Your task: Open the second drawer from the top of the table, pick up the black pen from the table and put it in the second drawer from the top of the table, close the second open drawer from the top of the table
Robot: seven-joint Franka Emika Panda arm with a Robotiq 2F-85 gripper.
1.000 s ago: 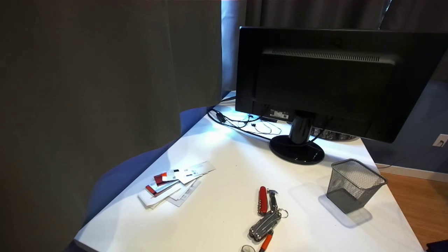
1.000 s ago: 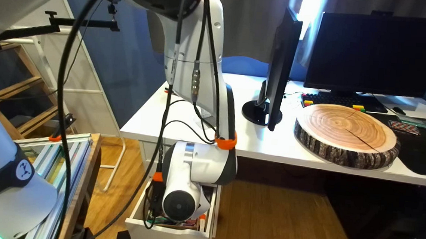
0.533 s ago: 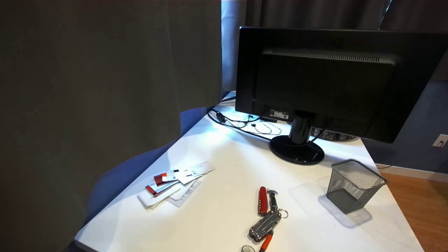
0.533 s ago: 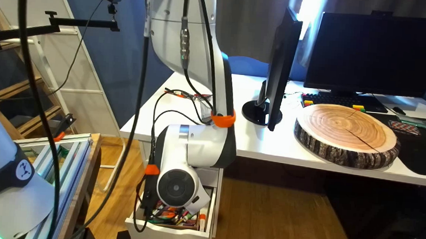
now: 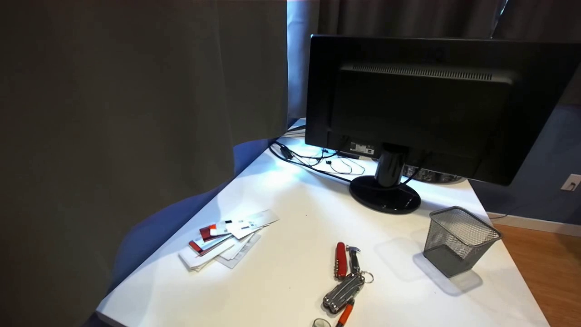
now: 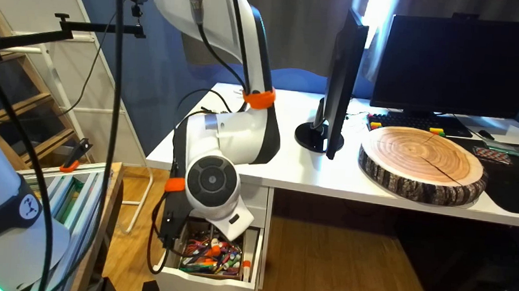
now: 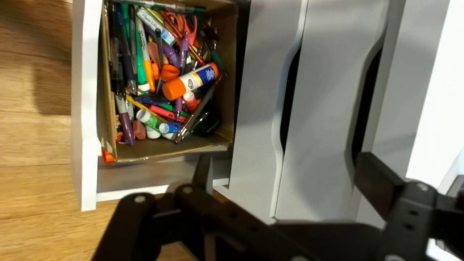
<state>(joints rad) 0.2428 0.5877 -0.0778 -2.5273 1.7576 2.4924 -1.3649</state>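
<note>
In the wrist view the black two-fingered tool [image 7: 284, 166] stands spread wide, grey-white drawer fronts [image 7: 326, 145] showing through the gap. At its 10 o'clock, the open white drawer [image 7: 88, 108] holds a brown cardboard box [image 7: 229, 94] heaped with pens and markers [image 7: 149, 74]. One slim black pen [image 7: 159, 47] there lies with its long axis from 12 to 6 o'clock; whether it is the task's, and which end is its tip, I cannot tell.

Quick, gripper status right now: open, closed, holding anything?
Gripper: open wide, holding nothing.
</note>
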